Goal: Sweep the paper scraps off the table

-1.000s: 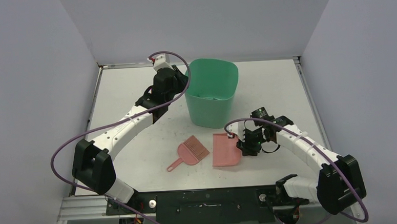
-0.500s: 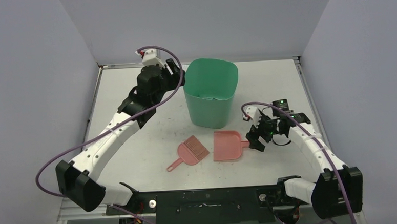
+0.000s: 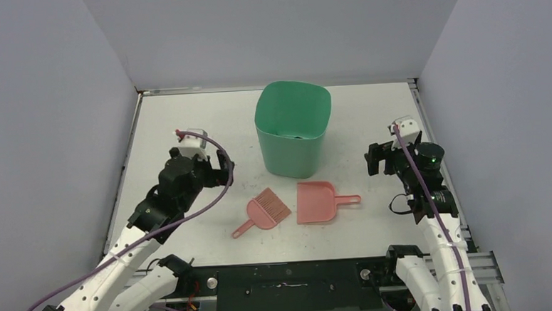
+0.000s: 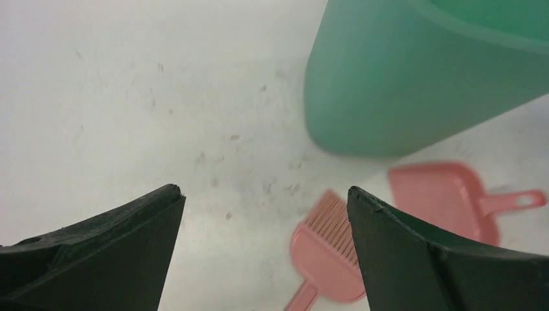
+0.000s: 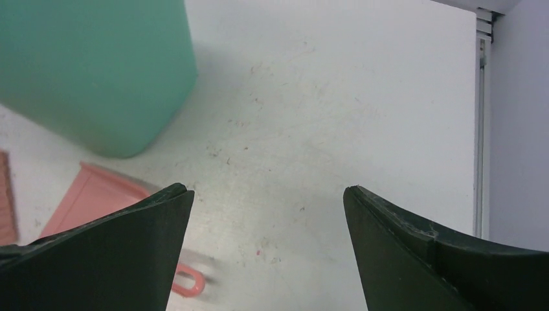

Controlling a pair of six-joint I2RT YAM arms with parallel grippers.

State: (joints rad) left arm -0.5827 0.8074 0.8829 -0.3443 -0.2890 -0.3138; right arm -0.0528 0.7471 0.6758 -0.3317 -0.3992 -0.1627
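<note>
No paper scraps show on the white table (image 3: 186,124) in any view. A pink brush (image 3: 265,209) and a pink dustpan (image 3: 317,202) lie side by side at the front middle, the dustpan's handle pointing right. My left gripper (image 3: 224,171) hovers open left of the brush, holding nothing; the left wrist view has the brush (image 4: 327,249) partly behind its right finger. My right gripper (image 3: 375,159) is open and empty, up and to the right of the dustpan. The right wrist view catches the dustpan (image 5: 97,194) at lower left.
A green bin (image 3: 293,129) stands upright at the back middle, behind the brush and dustpan. Metal edge rails (image 3: 426,130) run along the table's sides, and grey walls close it in on three sides.
Both arms moved away, the left from beside the bin, the right from the dustpan. Both grippers opened. The dustpan was let go and lies flat, handle to the right.
</note>
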